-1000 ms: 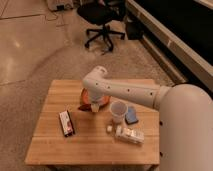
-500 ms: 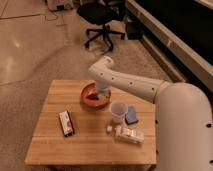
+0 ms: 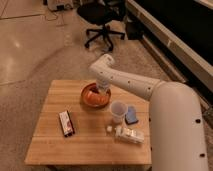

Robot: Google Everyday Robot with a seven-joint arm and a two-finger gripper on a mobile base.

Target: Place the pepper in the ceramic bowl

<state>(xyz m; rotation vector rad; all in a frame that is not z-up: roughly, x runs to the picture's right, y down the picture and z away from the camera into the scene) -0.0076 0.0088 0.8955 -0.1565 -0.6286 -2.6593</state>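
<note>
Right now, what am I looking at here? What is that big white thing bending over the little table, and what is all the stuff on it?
The white thing is a robot arm, seen by one camera looking down from above and behind it. Its tool, the grasping end, sits at the orange-brown bowl on a small wooden table. The job is putting a pepper in that bowl; something reddish lies in it, but I cannot tell whether that is the pepper. Also on the table: a black-and-red packet, a pale cup, a blue object and a white package. An office chair stands behind.
</note>
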